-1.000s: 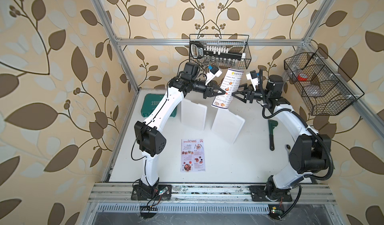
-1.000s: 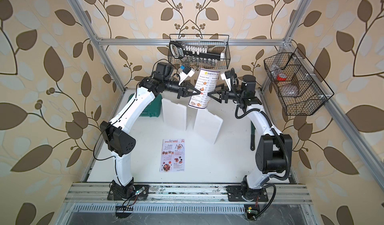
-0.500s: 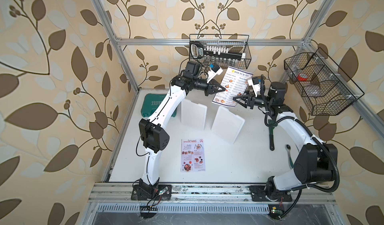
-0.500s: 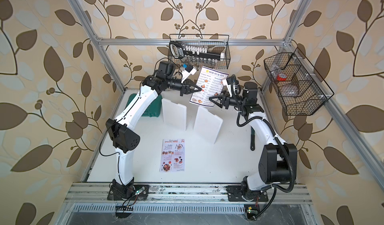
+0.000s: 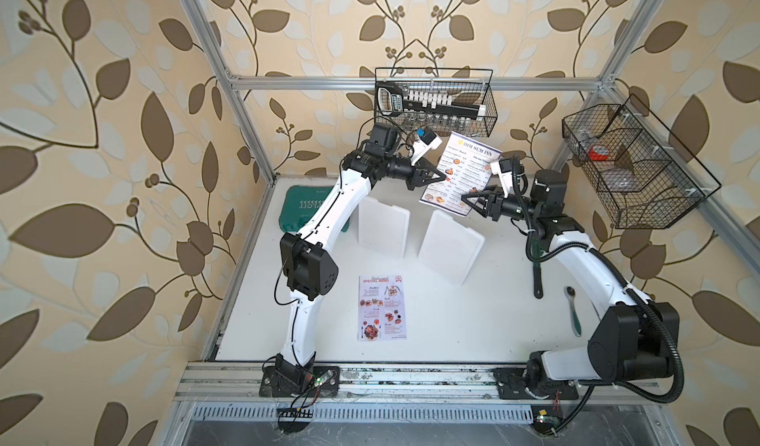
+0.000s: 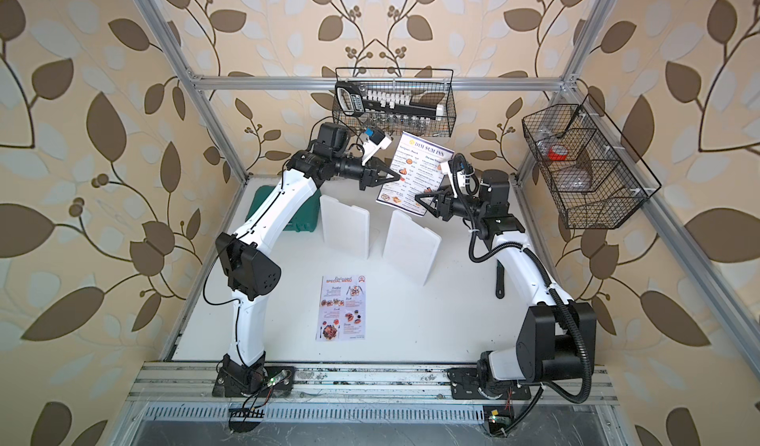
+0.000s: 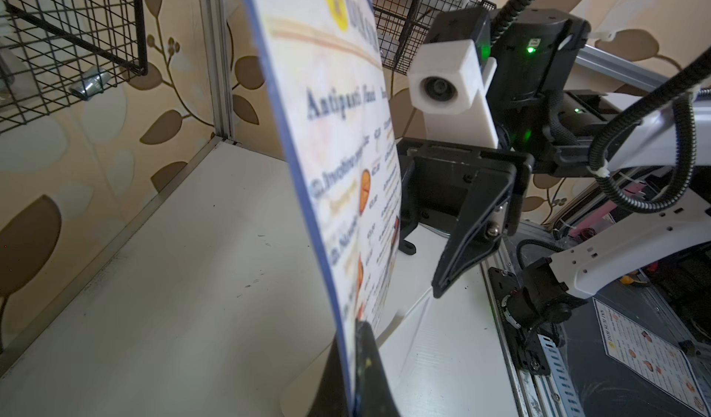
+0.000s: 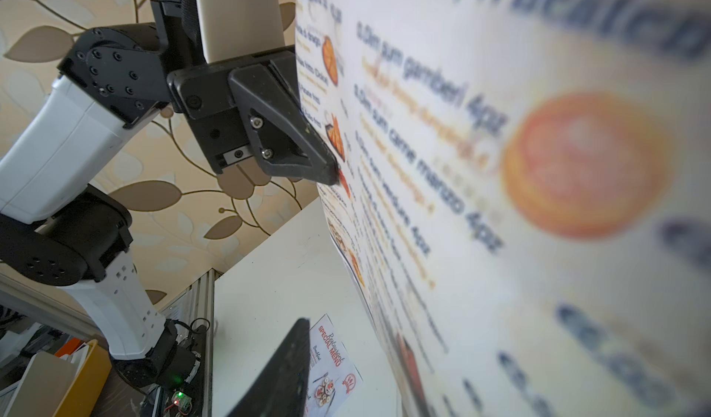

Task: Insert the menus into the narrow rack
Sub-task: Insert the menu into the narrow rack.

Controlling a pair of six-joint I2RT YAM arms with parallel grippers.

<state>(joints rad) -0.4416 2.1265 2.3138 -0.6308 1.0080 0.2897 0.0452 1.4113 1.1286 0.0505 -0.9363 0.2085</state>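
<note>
Narrowing, still-open right claw (image 5: 471,205) astride Dim Sum Inn menu (image 5: 464,168); left claw (image 5: 442,175) clamped on it.

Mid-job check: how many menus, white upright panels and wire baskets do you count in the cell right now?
Menus: 2, the Dim Sum Inn menu held up in the air and the Special Menu lying flat
White upright panels: 2
Wire baskets: 2
Total: 6
</note>
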